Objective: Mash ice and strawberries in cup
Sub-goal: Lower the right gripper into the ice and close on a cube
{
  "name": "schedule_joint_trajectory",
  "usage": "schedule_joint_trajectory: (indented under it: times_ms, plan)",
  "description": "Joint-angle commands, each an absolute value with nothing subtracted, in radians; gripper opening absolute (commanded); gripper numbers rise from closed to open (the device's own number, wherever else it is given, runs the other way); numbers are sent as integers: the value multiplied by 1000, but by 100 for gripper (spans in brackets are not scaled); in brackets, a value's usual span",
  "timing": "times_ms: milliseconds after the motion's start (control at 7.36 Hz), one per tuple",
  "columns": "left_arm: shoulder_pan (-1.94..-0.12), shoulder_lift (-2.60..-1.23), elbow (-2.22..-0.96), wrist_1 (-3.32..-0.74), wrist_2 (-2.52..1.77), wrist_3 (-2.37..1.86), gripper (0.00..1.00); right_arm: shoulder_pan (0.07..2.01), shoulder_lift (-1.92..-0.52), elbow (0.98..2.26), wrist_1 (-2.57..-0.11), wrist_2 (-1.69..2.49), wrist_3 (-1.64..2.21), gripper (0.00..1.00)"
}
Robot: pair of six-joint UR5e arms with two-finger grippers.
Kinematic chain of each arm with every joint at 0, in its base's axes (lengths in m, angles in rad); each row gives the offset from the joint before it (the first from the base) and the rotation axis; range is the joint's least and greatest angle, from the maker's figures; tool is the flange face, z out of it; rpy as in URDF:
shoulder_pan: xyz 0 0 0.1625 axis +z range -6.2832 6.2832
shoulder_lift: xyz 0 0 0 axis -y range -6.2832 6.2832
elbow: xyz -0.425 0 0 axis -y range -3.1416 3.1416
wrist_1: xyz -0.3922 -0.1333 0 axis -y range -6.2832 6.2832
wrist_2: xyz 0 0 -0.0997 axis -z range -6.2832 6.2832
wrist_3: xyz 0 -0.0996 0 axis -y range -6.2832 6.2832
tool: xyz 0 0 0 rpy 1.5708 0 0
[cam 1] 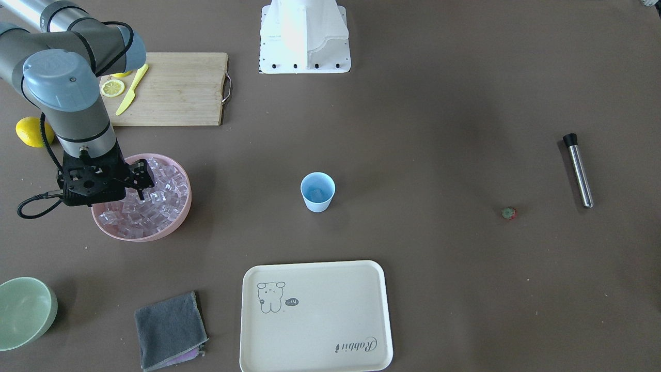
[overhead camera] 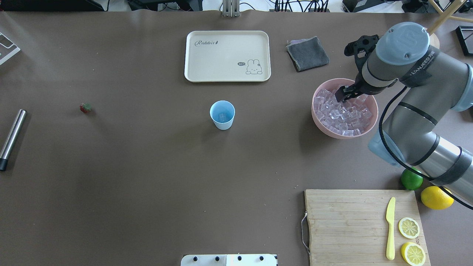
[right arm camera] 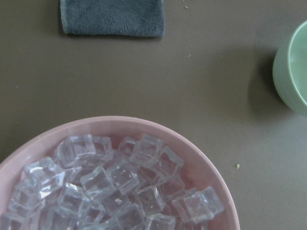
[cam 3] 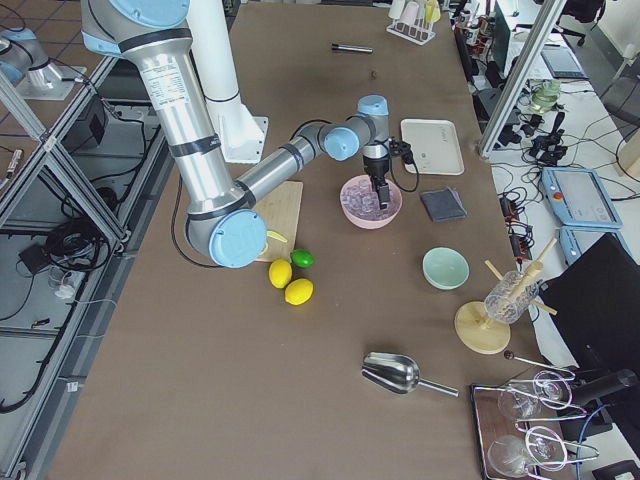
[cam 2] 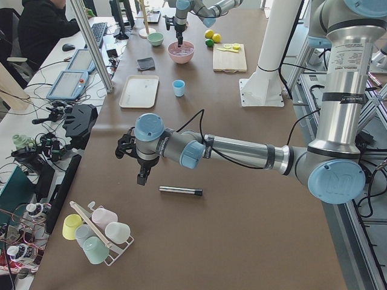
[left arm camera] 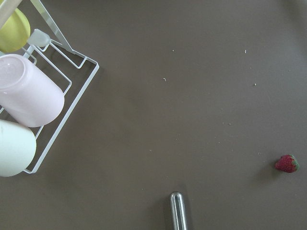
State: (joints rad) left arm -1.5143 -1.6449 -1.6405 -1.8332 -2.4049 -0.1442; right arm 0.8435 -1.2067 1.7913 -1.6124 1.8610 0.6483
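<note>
Well left of the cup (overhead camera: 224, 126), the left tool (cam 2: 140, 179) is held above the table (overhead camera: 147, 166); spread or pressed together cannot be told. The strawberry (overhead camera: 85, 108) lies nearer the cup. Right of the cup, the right tool (overhead camera: 342, 96) is dipped among ice (overhead camera: 342, 115) in a pink bowl (overhead camera: 324, 129), perhaps pinching a cube; this cannot be told.

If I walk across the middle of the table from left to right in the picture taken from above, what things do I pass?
metal stick → strawberry → blue cup → pink bowl full of ice
</note>
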Motion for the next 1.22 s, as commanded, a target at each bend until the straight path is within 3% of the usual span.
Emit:
schedule_joint_trajectory:
  times_ms: [0, 408, 951, 1087]
  plan:
    - [-1514, -1654, -1640, -1833, -2404, -144, 99, 845, -1215, 1821, -1617, 1906, 656, 99]
    - [-1514, -1655, -1649, -1833, -2404, -146, 99, 796, -1259, 1894, -1617, 1931, 821, 99]
    - [-1516, -1638, -1663, -1833, -2405, -144, 99, 759, -1255, 1891, -1674, 1904, 891, 99]
    - [-1517, -1637, -1667, -1833, -2405, -146, 99, 750, -1250, 1888, -1674, 1898, 894, 84]
